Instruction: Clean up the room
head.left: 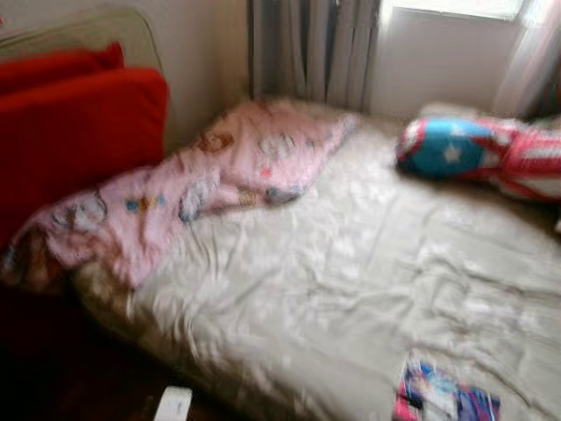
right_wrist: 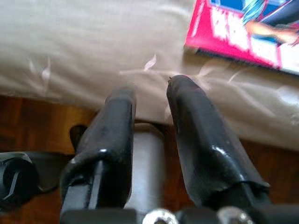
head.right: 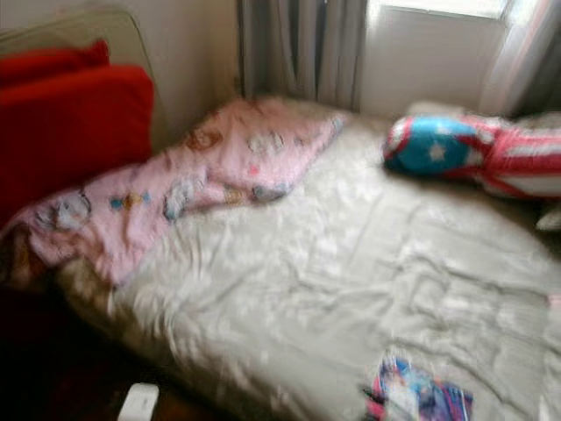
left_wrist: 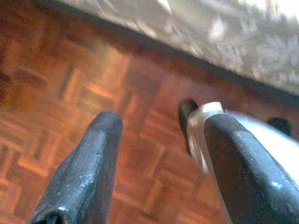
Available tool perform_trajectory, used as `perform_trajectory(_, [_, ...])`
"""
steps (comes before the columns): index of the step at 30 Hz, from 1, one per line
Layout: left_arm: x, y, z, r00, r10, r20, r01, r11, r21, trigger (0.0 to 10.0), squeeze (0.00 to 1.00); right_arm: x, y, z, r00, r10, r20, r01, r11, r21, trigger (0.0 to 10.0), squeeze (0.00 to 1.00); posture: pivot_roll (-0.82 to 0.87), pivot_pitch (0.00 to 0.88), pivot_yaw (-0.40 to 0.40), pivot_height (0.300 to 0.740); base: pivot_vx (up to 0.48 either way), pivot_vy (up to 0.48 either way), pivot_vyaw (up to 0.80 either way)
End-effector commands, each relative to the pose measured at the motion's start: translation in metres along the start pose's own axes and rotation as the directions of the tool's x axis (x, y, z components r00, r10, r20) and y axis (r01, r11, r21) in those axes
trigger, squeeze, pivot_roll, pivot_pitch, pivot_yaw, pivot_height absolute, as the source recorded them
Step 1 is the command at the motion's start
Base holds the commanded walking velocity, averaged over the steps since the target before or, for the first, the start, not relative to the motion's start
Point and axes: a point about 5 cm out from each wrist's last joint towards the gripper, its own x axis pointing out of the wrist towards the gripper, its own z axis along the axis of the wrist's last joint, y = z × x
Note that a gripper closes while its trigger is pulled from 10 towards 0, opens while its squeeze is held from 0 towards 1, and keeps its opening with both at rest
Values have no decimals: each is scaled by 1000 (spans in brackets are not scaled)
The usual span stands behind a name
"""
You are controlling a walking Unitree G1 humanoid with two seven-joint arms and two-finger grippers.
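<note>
We see bed sheet (head.left: pixel 351 289): matt beige cloth, creased. Pink blanket (head.left: pixel 219 171): soft printed fabric. Red cushions (head.left: pixel 74 132): plain matt cloth. Book (right_wrist: pixel 247 32): glossy printed cover. Floor (left_wrist: pixel 70 93): polished wood parquet. Left gripper (left_wrist: pixel 161 163) fingers: black, slightly shiny rubbery coating.

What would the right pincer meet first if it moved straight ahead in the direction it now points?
Probably the near edge of the beige bed cover. The right pincer points at it, fingers slightly apart. The pink magazine lies further on and off to one side. Depth is hard to judge.
</note>
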Motion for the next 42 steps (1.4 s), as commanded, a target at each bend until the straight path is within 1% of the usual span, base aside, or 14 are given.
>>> perform_trajectory(1, [0, -4, -5, 1000, -5, -19, 5, 1000, 15, 10000, 0, -2, -10, -4, 999, -33, -15, 33, 999, -8, 10000, 0, -47, 0, -3, 740, 0, 480, 0])
perform_trajectory(5, [0, -4, -4, 1000, -4, -19, 4, 1000, 13, 10000, 0, -2, -10, -3, 999, -35, -15, 35, 999, -15, 10000, 0, -49, 0, -2, 740, 0, 480, 0])
perform_trajectory(10, [0, -5, -4, 1000, -3, -16, 3, 1000, 5, 10000, 0, -2, -9, -2, 1000, -25, -18, 23, 996, -81, 10000, 0, -33, 0, -15, 740, 0, 480, 0])
perform_trajectory(14, [0, -6, -4, 1000, -3, -17, 3, 1000, -2, 10000, 0, -2, -9, -3, 999, -26, -23, 23, 995, -97, 10000, 0, -29, 0, -19, 740, 0, 480, 0])
perform_trajectory(42, [0, -6, -2, 1000, -5, -13, 5, 1000, -28, 10000, 0, -1, -6, -1, 1000, -22, -19, 20, 996, -89, 10000, 0, -21, 0, -17, 740, 0, 480, 0])
